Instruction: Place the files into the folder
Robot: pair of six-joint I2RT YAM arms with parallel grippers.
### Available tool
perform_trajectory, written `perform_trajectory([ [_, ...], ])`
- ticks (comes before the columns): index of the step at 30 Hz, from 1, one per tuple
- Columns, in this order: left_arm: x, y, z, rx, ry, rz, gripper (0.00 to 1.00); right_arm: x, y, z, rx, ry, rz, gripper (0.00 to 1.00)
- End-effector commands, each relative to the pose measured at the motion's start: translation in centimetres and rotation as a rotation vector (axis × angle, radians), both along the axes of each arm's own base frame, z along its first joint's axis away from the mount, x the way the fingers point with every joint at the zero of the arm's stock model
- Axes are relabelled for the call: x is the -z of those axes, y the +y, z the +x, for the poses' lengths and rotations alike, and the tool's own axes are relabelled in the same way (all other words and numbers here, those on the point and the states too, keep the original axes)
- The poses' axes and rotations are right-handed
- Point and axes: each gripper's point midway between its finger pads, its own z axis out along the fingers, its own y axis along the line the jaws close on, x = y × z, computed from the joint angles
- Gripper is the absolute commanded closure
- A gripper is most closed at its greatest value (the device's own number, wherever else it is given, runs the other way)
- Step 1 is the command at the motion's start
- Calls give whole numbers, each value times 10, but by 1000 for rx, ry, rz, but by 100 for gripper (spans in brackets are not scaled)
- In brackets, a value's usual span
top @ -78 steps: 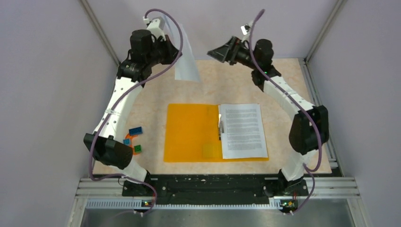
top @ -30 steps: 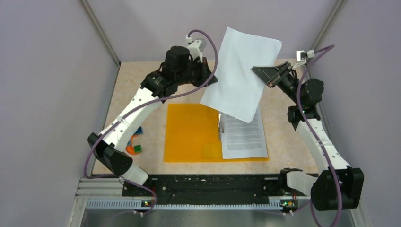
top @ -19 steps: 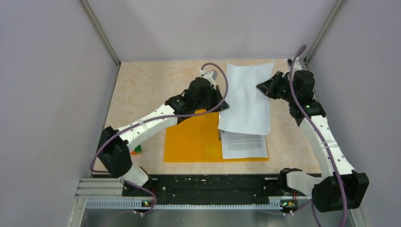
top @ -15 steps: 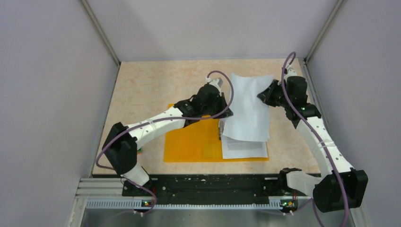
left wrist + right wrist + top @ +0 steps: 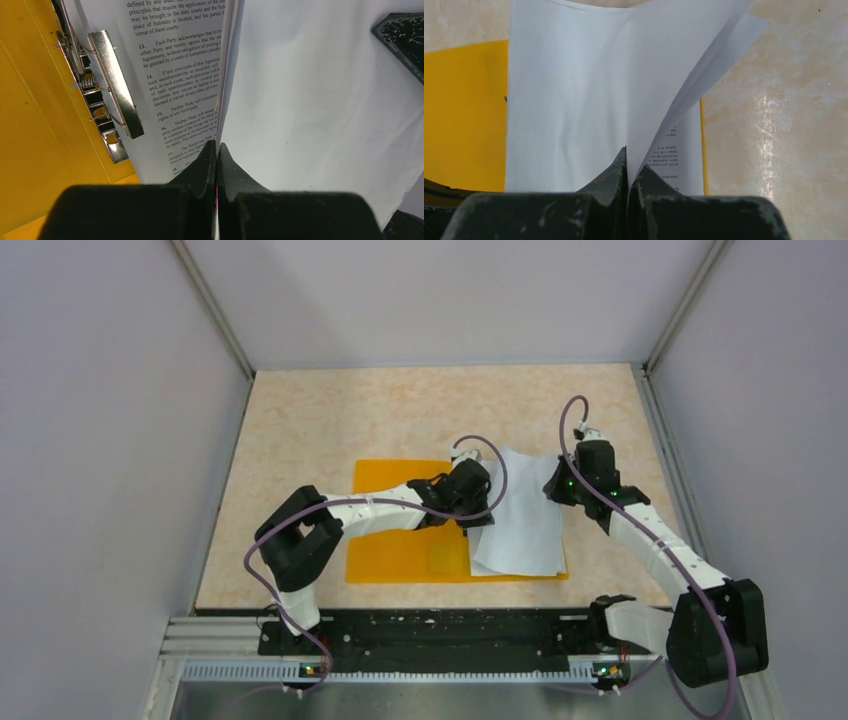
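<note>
Left claw [image 5: 217, 146] is clamped shut on the left edge of the blank white paper sheet [image 5: 525, 525]. Right claw [image 5: 628, 152] is clamped on its right edge near the far corner. Two-point hold is there to keep a flimsy sheet spread instead of folding.

The sheet is low over the white paper sheet printed with black text [image 5: 185, 75]. That one lies flat on the right half of the open translucent orange plastic folder [image 5: 400, 535] on the beige bench [image 5: 330, 420].

Pinched edges are lifted; both wrist views show printed lines under them. Left edge sits just beside the silver spring clip [image 5: 115, 85] at the folder spine, not under it.

Judgement: placement is nearly done. Next job is squaring the sheet to the printed page, then letting go. It looks slightly skewed, so release now risks overhang past the folder's right edge.
</note>
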Motion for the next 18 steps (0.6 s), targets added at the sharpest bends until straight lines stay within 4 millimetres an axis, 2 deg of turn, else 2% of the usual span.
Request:
perform_trajectory([
  [1,-11,-9,13,-62,-56,-43,100,-12,3,19,-19,-84,-34,100],
  [6,-6,-6,14,-78,-58,-11,100,-11,0,30,-6,-91,-73,100],
  [18,6,-13,21,-80,-42,35,100,-16,19,67,-17,-94,-145,100],
])
